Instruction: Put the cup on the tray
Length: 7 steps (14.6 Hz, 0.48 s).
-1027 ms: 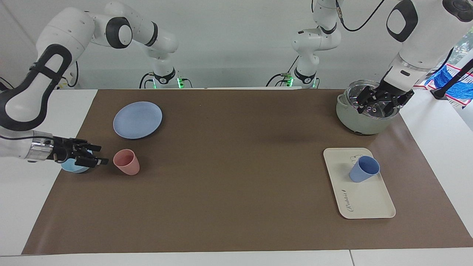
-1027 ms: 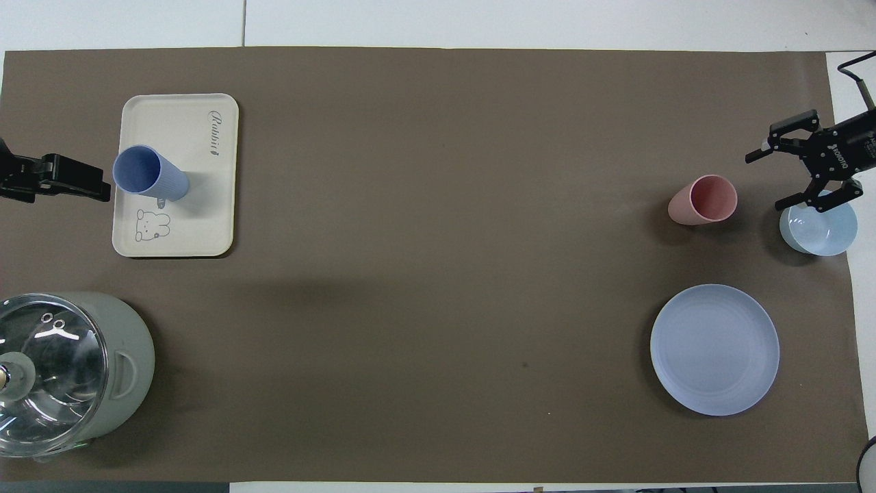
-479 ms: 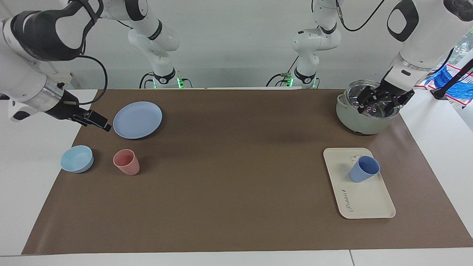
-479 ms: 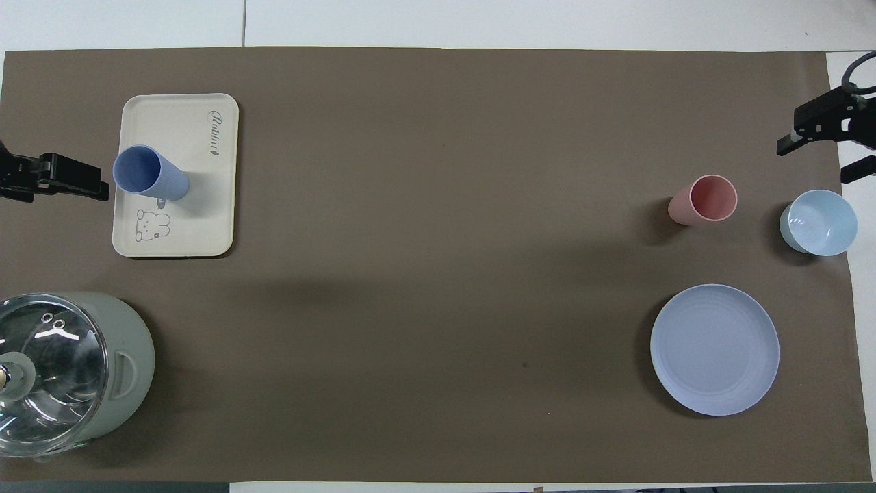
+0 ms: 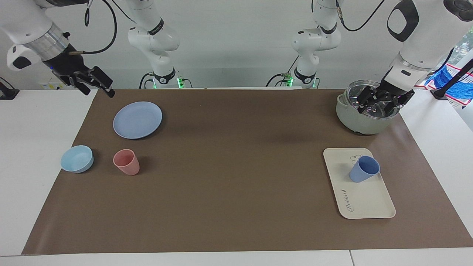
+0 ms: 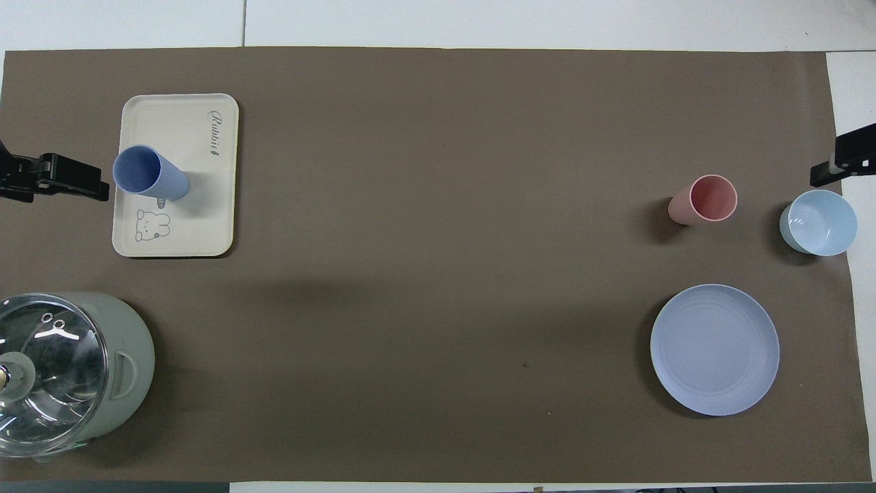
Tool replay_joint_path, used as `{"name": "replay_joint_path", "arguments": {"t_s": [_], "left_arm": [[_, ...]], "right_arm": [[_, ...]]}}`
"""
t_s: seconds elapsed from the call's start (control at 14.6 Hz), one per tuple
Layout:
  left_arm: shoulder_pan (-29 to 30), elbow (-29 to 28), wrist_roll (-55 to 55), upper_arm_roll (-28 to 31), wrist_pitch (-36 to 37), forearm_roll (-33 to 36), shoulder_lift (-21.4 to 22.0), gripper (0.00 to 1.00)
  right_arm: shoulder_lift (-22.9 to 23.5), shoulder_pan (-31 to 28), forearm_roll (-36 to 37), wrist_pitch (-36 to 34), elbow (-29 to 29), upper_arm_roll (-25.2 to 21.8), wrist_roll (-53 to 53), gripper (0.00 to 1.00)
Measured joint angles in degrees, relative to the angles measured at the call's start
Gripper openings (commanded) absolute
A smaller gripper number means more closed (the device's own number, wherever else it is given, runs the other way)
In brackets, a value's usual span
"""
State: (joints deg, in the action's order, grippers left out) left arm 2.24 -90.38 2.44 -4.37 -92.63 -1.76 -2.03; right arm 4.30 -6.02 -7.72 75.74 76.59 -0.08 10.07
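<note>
The big brown mat (image 5: 236, 170) covers the table so the things sit on one flat place. The pot (image 5: 360, 118) with a glass lid stands at the left arm's end, close to the robots. The tray (image 5: 366, 199) lies at that same end, farther from the robots than the pot. The round blue plate (image 5: 137, 120) lies at the right arm's end. The light-blue bowl (image 5: 77, 159) and the pink cup (image 5: 126, 162) stand near each other, farther out than the plate.

The cup (image 5: 364, 169) stands upright on the tray, by the bear drawing. I think the job looks done.

The left gripper (image 5: 380, 101) hangs near the tray with its fingers spread wide and nothing in them. It has not moved since a second ago. The right gripper (image 5: 94, 83) was low by the bowl then. Now it is lifted high near the bowl and the pink cup, out of the way. Its fingers are apart.
</note>
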Motion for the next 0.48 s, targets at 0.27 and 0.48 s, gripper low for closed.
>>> {"name": "replay_joint_path", "arguments": {"t_s": [0.27,0.48], "left_arm": [[0.0,0.0,0.0,0.0,0.0,0.0,0.0,1.0],[0.0,0.0,0.0,0.0,0.0,0.0,0.0,1.0]], "right_arm": [[-2.56,3.28,7.07,0.08,3.69,-0.02,-7.62,1.0],[-2.66,3.44,7.31,1.32,4.53,-0.54,-8.67,1.0]]}}
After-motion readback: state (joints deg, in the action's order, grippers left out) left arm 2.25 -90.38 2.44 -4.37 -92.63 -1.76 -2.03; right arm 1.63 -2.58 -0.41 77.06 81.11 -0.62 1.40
